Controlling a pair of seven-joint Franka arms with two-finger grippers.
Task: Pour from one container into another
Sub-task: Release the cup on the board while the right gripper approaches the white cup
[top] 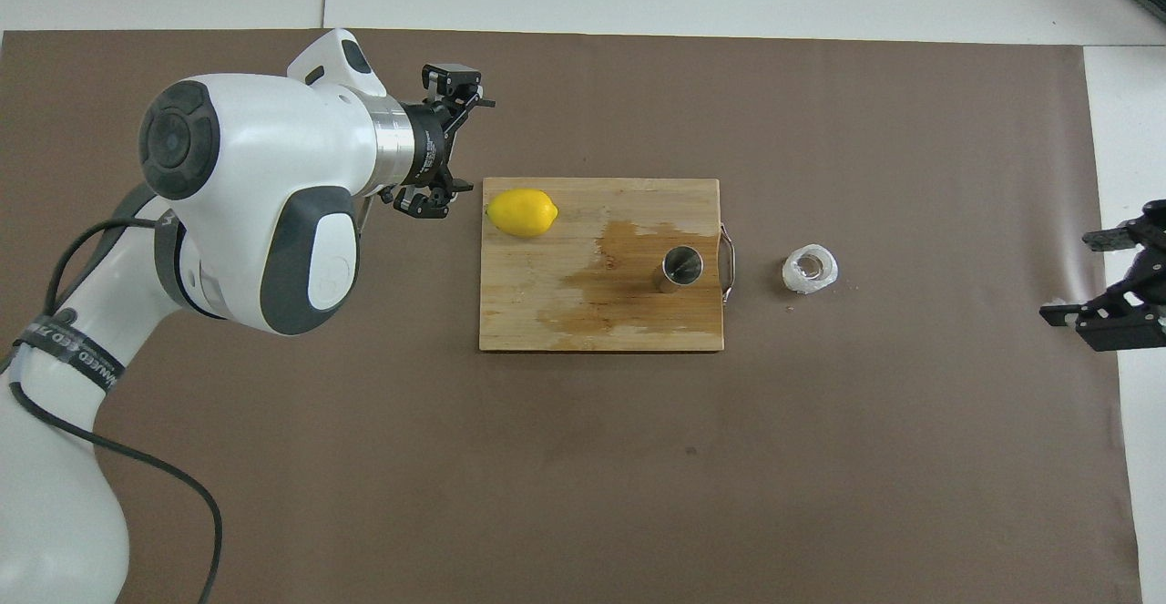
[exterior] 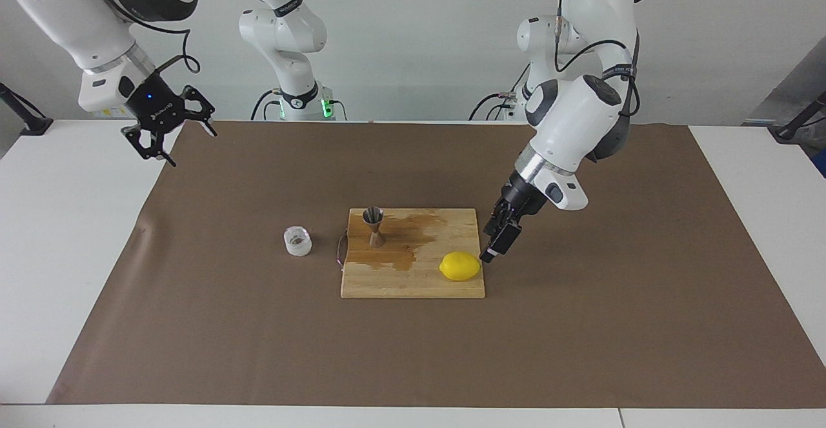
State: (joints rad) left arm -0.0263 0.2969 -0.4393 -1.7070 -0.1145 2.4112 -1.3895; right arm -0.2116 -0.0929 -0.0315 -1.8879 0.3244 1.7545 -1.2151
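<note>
The small clear whitish cup [exterior: 297,241] stands upright on the brown mat, beside the board toward the right arm's end; it also shows in the overhead view [top: 810,269]. The grey metal jigger [exterior: 373,226] stands upright on the wooden cutting board [exterior: 413,283], on a wet stain; from overhead its open top shows [top: 680,269]. My left gripper [exterior: 495,237] is open and empty, raised over the mat just off the board's edge at the left arm's end, beside the lemon [exterior: 460,266]. My right gripper [exterior: 192,149] is open, empty and raised over the mat's edge at the right arm's end, where that arm is moving.
The yellow lemon [top: 522,212] lies on the board's corner next to the left gripper [top: 474,144]. The board [top: 547,312] has a metal handle [top: 728,262] on the side toward the cup. The right gripper [top: 1070,276] shows at the mat's edge.
</note>
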